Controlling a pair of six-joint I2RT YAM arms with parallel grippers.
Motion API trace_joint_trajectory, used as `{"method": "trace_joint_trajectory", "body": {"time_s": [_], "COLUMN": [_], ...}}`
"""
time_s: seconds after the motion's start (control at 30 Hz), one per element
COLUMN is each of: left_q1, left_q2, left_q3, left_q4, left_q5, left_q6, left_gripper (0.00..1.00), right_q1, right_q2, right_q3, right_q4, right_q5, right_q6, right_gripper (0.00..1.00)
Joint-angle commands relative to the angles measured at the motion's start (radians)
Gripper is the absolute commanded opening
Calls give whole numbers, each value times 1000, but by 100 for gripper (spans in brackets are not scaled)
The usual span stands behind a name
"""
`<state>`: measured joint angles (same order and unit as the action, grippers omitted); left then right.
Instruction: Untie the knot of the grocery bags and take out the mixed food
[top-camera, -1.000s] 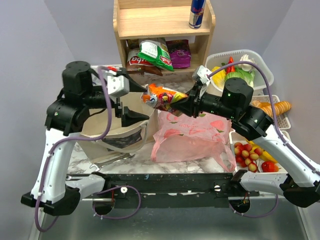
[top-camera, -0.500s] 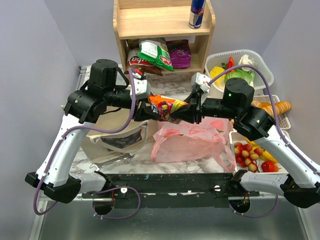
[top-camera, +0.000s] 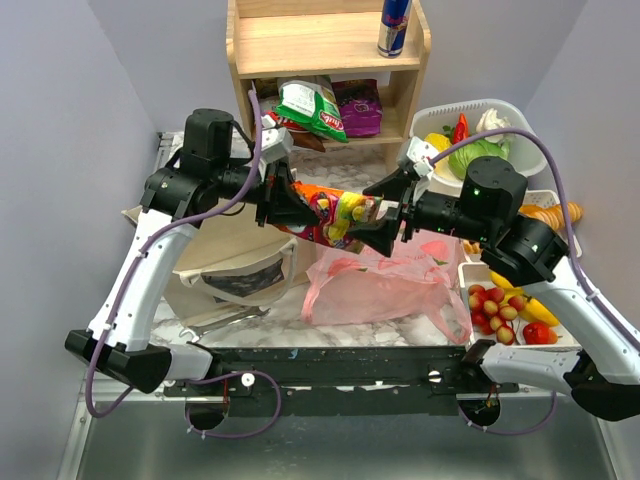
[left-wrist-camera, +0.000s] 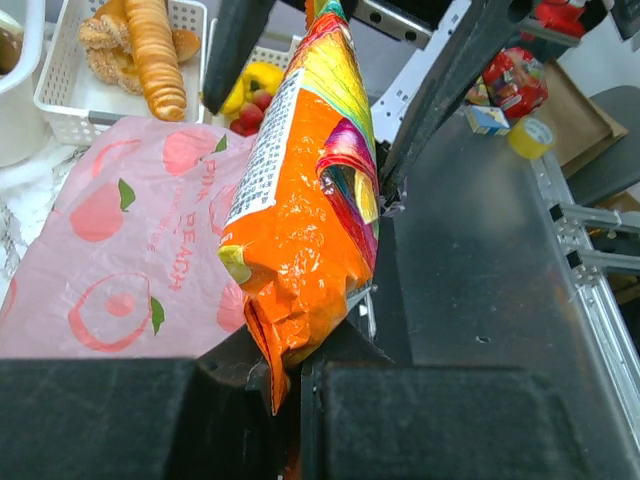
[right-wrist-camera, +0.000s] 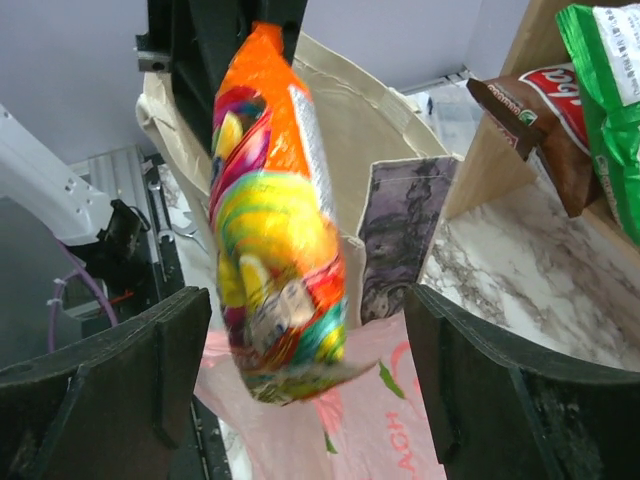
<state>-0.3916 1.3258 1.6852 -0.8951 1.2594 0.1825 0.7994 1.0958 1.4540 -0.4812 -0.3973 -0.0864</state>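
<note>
An orange, brightly printed snack bag (top-camera: 330, 212) hangs in the air between both arms, above the pink grocery bag (top-camera: 385, 280). My left gripper (top-camera: 290, 205) is shut on one crimped end of the snack bag (left-wrist-camera: 300, 220). My right gripper (top-camera: 383, 213) stands open around its other end, the fingers (right-wrist-camera: 455, 390) well clear of the snack bag (right-wrist-camera: 275, 230). The pink bag (left-wrist-camera: 110, 240) lies crumpled on the marble table. The beige canvas tote (top-camera: 235, 265) stands left of it, mouth open (right-wrist-camera: 370, 130). The knot does not show.
A wooden shelf (top-camera: 320, 60) at the back holds a drink can (top-camera: 394, 25), a green snack bag (top-camera: 312, 108) and a brown chip bag (top-camera: 275, 125). At the right are a white basket (top-camera: 525, 135) of vegetables, a bread tray (top-camera: 545, 215) and a fruit tray (top-camera: 505, 305).
My left arm swung in from the left and closed on the snack bag's end. My right gripper, shut on the bag before, has opened and let go.
</note>
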Motion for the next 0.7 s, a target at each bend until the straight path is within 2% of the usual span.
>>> {"method": "trace_joint_trajectory", "body": {"time_s": [0.0, 0.07, 0.13, 0.27, 0.33, 0.37, 0.4, 0.43, 0.47, 0.5, 0.57, 0.67], "left_q1": [24, 7, -4, -6, -6, -11, -14, -15, -15, -11, 20, 87], "left_q2": [-24, -8, -1, 10, 21, 28, 34, 38, 38, 34, 22, -24], "left_q3": [7, 39, 45, 65, 86, 99, 109, 119, 122, 122, 120, 79], "left_q4": [173, 89, 73, 50, 19, 3, -15, -21, -9, 12, 36, 138], "left_q5": [128, 114, 113, 104, 88, 72, 53, 39, 11, -23, -63, -107], "left_q6": [-189, -94, -82, -56, -26, -7, 10, 17, 4, -22, -41, -102], "left_gripper": [0, 0, 0, 0, 0, 4, 17, 30, 50, 60, 72, 80], "right_q1": [6, 6, 7, 7, 7, 6, 6, 6, 4, -1, -47, -157], "right_q2": [-53, -54, -48, -38, -46, -50, -54, -58, -63, -66, -75, -102], "right_q3": [-60, -85, -92, -81, -84, -84, -85, -88, -87, -87, -86, -118], "right_q4": [-42, -23, 0, 7, 19, 27, 32, 37, 43, 45, 54, 98], "right_q5": [-23, -55, -67, -125, -159, -160, -146, -120, -69, -24, 41, 47], "right_q6": [64, 80, 83, 126, 131, 136, 138, 142, 160, 178, 231, 357], "right_gripper": [85, 81, 75, 51, 28, 15, 6, 1, 1, 1, 1, 1]}}
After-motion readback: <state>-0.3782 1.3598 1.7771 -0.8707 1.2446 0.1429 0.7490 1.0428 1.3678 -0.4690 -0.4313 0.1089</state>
